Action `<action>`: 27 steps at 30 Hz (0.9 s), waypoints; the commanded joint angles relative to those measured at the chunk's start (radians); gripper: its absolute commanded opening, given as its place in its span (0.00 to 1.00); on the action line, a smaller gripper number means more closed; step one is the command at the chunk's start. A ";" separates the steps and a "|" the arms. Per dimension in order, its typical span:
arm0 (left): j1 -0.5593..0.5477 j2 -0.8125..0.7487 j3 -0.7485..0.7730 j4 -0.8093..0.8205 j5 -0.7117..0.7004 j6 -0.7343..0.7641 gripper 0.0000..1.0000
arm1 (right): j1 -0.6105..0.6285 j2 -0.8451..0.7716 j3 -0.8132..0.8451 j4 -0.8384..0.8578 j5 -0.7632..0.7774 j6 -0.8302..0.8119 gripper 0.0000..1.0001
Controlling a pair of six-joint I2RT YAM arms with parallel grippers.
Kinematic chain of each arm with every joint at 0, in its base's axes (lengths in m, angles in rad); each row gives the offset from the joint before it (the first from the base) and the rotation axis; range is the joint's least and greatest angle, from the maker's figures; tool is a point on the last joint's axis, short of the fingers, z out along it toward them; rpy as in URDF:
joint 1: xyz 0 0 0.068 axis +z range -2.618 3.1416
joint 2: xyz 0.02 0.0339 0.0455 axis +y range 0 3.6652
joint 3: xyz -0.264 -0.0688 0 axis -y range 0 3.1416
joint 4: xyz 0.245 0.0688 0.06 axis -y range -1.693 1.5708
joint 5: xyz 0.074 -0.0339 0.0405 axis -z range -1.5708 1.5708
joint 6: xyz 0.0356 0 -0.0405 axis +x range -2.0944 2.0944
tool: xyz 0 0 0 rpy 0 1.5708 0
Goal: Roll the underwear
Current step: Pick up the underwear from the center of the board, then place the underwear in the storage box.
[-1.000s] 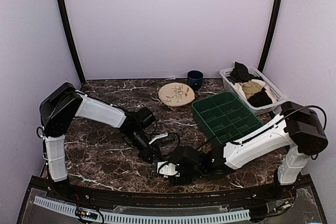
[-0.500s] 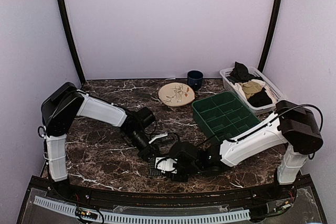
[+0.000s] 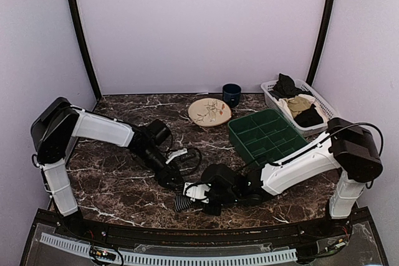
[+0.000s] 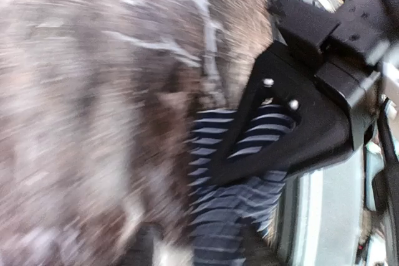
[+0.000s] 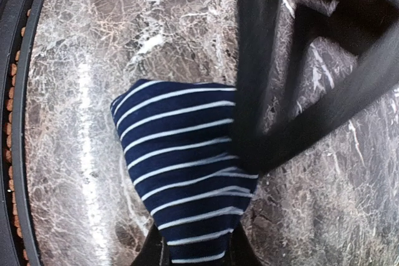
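Note:
The underwear (image 3: pixel 181 203) is a small navy roll with thin white stripes, lying at the table's near edge. My right gripper (image 3: pixel 191 195) is shut on it; the right wrist view shows both black fingers pinching the narrow end of the underwear (image 5: pixel 181 166), right gripper (image 5: pixel 196 256). My left gripper (image 3: pixel 176 181) sits just behind and left of the roll. The left wrist view is badly blurred. There the underwear (image 4: pixel 215 216) lies ahead, free of the fingers, with one dark finger (image 4: pixel 146 244) off to the side, so the jaws stand apart. The right gripper's black body (image 4: pixel 312 123) crosses that view.
A green compartment tray (image 3: pixel 268 136) sits at the right. Behind it is a white basket (image 3: pixel 321 105) of black and tan clothes. A patterned plate (image 3: pixel 209 112) and a dark cup (image 3: pixel 231 94) stand at the back. The table's black front rail (image 3: pixel 187 232) runs just below the roll.
My left arm has drawn back up and to the left, and its jaws have come off the underwear. My right gripper has closed on the roll and shifted slightly left.

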 commanded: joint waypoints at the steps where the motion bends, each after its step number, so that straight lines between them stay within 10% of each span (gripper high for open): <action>1: 0.100 -0.199 -0.089 0.149 -0.170 -0.063 0.81 | 0.024 0.056 -0.058 -0.245 -0.109 0.048 0.00; 5: 0.168 -0.345 -0.164 0.262 -0.330 -0.096 0.99 | 0.026 0.021 -0.050 -0.263 -0.097 0.061 0.00; 15: 0.174 -0.646 -0.293 0.478 -0.767 -0.237 0.99 | -0.069 -0.206 0.016 -0.227 0.037 0.337 0.00; 27: 0.174 -0.745 -0.293 0.474 -0.881 -0.273 0.99 | -0.312 -0.456 0.227 -0.418 0.453 0.708 0.00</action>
